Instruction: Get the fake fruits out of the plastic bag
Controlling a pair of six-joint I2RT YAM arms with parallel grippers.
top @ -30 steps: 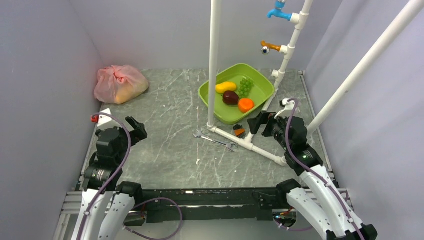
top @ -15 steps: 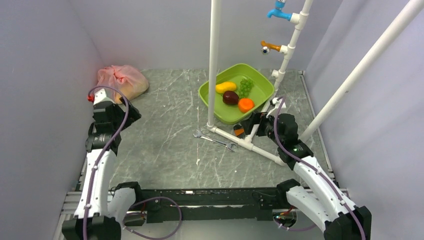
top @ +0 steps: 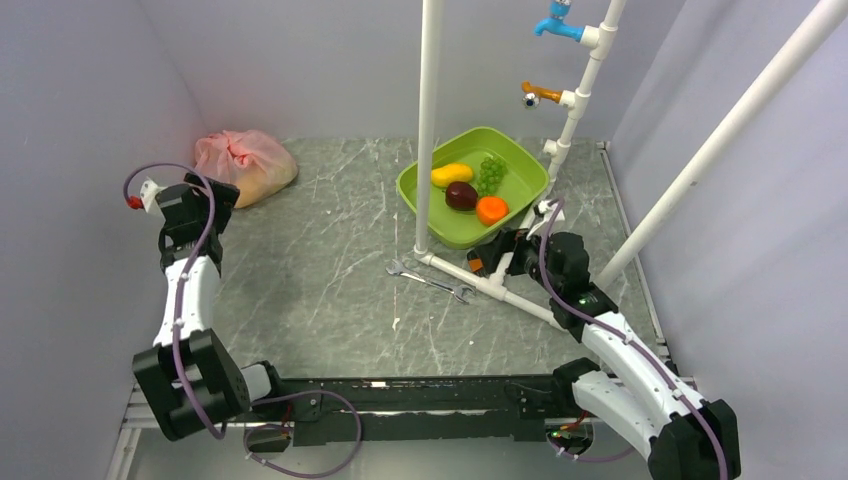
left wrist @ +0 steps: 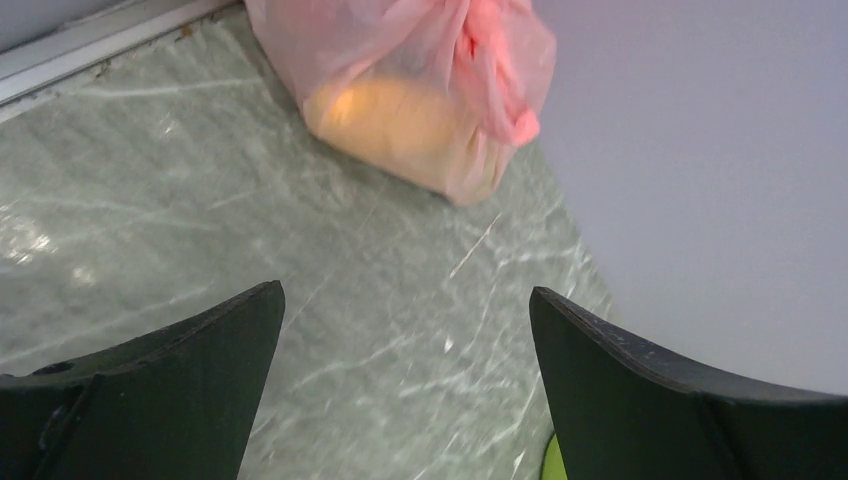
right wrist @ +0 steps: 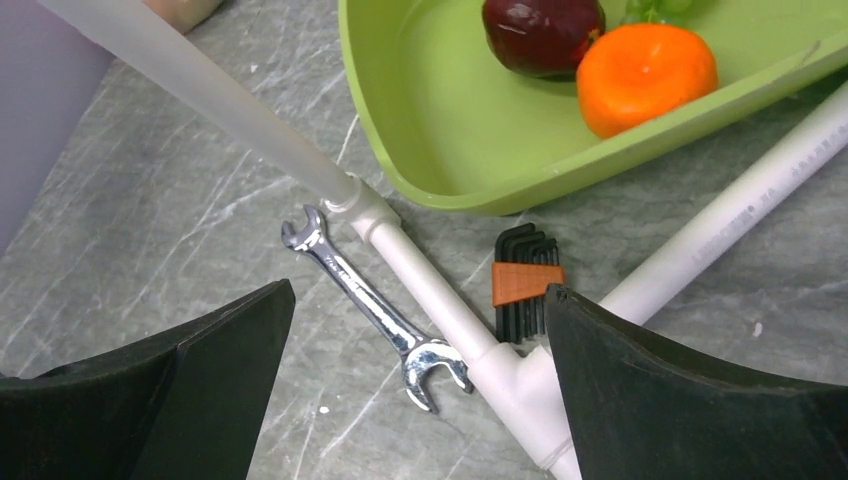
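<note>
at the far left, against the grey side wall, the left gripper (left wrist: pixel 405 293) hangs with its blunt black jaws spread wide, only bare tabletop between them, aimed at the plastic bag (top: pixel 245 165) but not touching it. the bag lies in the back left corner of the table (top: pixel 330 270), a grey stone-look slab veined with white. it is thin, crinkly, see-through pink film, slumped into a lumpy mound; its long axis runs across the table from the left wall toward the right, the right end angled a little nearer. its top is gathered into a puckered twist on the upper side. the fake fruits (left wrist: pixel 400 125) sit inside it, showing as a smooth yellow-orange bulge through the film; which fruit that is, i cannot tell. toward the middle a shiny steel open-ended wrench (top: pixel 432 281) lies flat beside a white pipe frame (top: pixel 428 120). behind it a glossy lime green tub (top: pixel 518 180) with rounded corners holds a yellow mango (top: pixel 452 175), green grapes (top: pixel 490 172), a dark maroon fruit (top: pixel 461 195) and a round orange fruit (top: pixel 491 210). just beside the tub's near rim lies a set of black hex keys (right wrist: pixel 525 285) in an orange clip. the right gripper (right wrist: pixel 418 292) hovers above the wrench and pipe, jaws wide apart, holding nothing.
</note>
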